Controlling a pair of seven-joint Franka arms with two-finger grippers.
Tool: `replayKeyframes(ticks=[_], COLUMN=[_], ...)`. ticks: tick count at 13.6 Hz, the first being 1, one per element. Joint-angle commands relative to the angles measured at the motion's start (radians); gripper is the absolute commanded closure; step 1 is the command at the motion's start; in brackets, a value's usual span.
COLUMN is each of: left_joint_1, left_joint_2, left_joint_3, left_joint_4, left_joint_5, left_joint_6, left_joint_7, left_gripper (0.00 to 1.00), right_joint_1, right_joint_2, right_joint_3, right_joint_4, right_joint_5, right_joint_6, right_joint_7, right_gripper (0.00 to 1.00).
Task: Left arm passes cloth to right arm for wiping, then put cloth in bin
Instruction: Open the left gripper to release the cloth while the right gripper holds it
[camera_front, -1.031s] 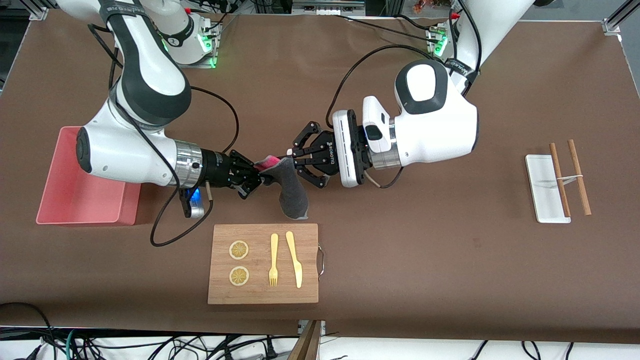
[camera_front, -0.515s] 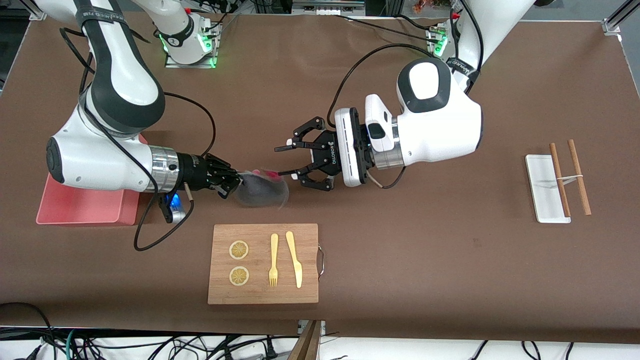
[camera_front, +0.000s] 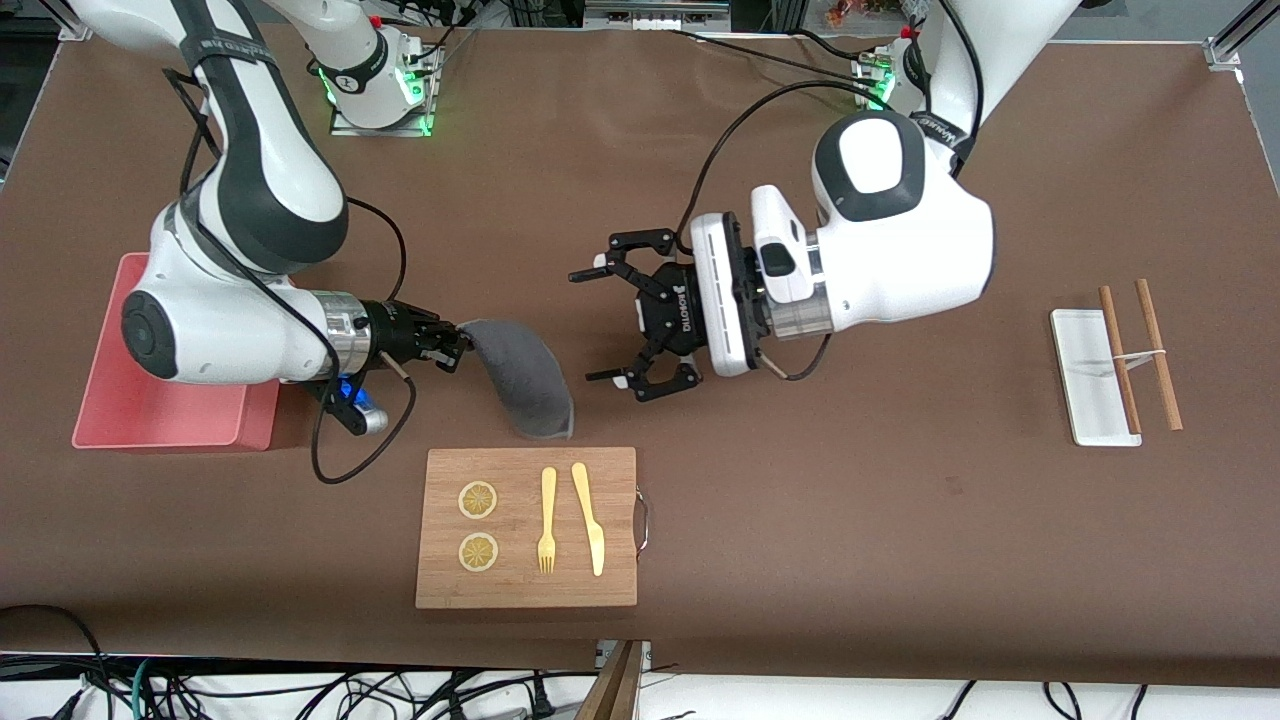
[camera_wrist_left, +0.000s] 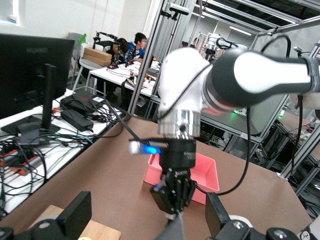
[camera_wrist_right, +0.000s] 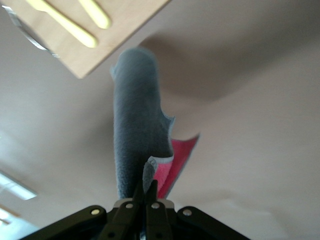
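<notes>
My right gripper is shut on one end of the dark grey cloth. The cloth hangs down from it over the table, close to the cutting board's edge. In the right wrist view the fingers pinch the cloth, which shows a pink underside. My left gripper is open and empty, apart from the cloth, over the table's middle. The left wrist view shows its own fingers spread, with the right gripper holding the cloth. The pink bin sits at the right arm's end, partly hidden by that arm, and also shows in the left wrist view.
A wooden cutting board with two lemon slices, a yellow fork and a yellow knife lies near the front edge. A narrow white tray with brown chopsticks lies at the left arm's end.
My left gripper has let go of the cloth, opened wide and drawn back toward its own end. My right gripper has pulled the cloth toward the bin; it now hangs from that gripper alone.
</notes>
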Motion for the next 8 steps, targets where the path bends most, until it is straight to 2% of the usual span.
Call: replayKeyframes(ticks=[1, 5, 8], left_joint_1=[0.037, 0.146, 0.258], left_joint_2=[-0.028, -0.036, -0.065], left_joint_3=[0.002, 0.002, 0.003], left_joint_4=[-0.014, -0.031, -0.031], left_joint_5=[0.005, 0.170, 0.380], left_joint_6=[-0.028, -0.089, -0.176], left_joint_7=[0.018, 0.020, 0.018], left_gripper=[0.00, 0.00, 0.00], right_joint_1=[0.007, 0.044, 0.041], right_joint_2=[0.000, 0.022, 0.023], right_joint_3=[0.009, 0.013, 0.013], right_joint_4=[-0.071, -0.166, -0.222], right_joint_5=[-0.033, -0.036, -0.121], right_joint_6=[-0.006, 0.005, -0.001], right_joint_7=[-0.021, -0.036, -0.071], right_gripper=[1.00, 1.00, 1.00])
